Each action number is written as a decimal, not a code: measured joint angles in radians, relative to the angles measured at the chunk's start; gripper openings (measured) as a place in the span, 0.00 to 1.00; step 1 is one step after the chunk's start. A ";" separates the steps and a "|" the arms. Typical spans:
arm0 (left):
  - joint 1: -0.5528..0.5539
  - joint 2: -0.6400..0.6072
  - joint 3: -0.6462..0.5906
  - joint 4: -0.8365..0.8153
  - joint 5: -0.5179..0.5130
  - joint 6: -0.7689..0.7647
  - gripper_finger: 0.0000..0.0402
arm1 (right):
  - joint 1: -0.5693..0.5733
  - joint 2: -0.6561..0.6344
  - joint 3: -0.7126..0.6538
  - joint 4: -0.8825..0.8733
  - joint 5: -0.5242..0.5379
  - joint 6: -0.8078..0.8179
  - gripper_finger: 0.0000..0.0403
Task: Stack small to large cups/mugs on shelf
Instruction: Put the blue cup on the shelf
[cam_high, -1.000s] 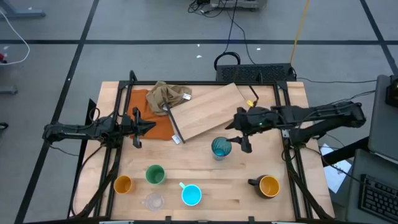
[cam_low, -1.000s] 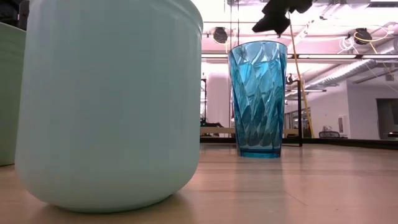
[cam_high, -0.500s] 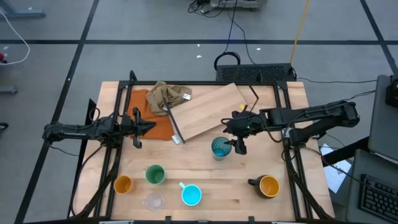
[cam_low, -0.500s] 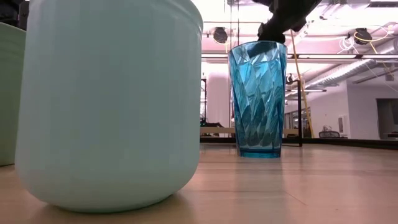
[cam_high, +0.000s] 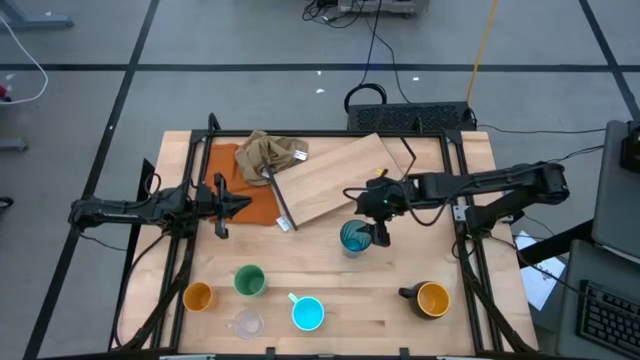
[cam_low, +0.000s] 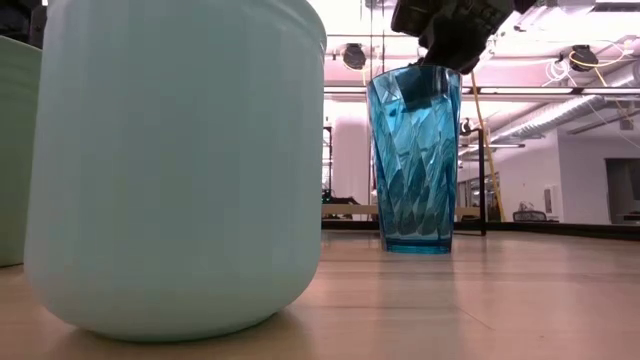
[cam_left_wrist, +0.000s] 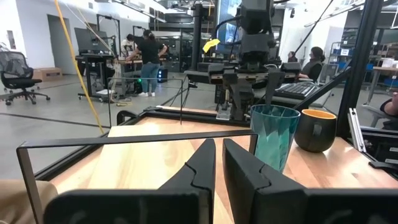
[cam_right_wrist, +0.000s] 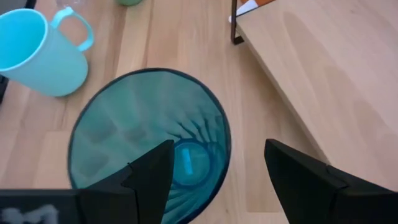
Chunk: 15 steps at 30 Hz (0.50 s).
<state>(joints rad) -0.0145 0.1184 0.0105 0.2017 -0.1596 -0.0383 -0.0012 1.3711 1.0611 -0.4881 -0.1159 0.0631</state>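
Note:
The tall teal tumbler (cam_high: 352, 239) stands upright on its base near the table's middle, just in front of the wooden shelf (cam_high: 335, 180). My right gripper (cam_high: 372, 234) slants down over the tumbler's right rim, open. One finger (cam_low: 420, 86) dips inside the mouth and shows through the wall. The other finger (cam_right_wrist: 292, 168) stands outside, toward the shelf; I see no touch. My left gripper (cam_high: 236, 203) waits level at the table's left, shut and empty. The orange cup (cam_high: 198, 296), green cup (cam_high: 249, 281), clear glass (cam_high: 247, 324), light-blue mug (cam_high: 308, 314) and black mug (cam_high: 430, 299) stand along the near edge.
An orange cloth (cam_high: 228, 170) and a crumpled tan cloth (cam_high: 270, 154) lie at the shelf's left end. A black frame (cam_high: 470, 230) runs around the table. In the low view the light-blue mug (cam_low: 170, 160) fills the foreground. Bare tabletop lies between the tumbler and the near row of cups.
My right gripper has moved toward the table's left and down onto the tumbler, tipping more steeply. One finger now reaches into the tumbler's mouth, where before it hung above the rim. The tumbler has stayed where it was.

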 joint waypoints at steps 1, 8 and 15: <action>0.000 0.000 0.000 0.000 0.000 0.000 0.08 | -0.003 0.005 0.000 0.000 -0.008 0.000 0.60; 0.000 0.000 0.000 -0.002 0.000 0.000 0.08 | -0.007 0.018 0.000 0.022 -0.020 -0.004 0.60; 0.000 0.000 0.000 -0.005 0.000 0.000 0.08 | -0.007 0.019 -0.014 0.044 -0.021 0.003 0.60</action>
<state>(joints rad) -0.0147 0.1188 0.0105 0.1967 -0.1596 -0.0380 -0.0082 1.3897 1.0473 -0.4445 -0.1364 0.0662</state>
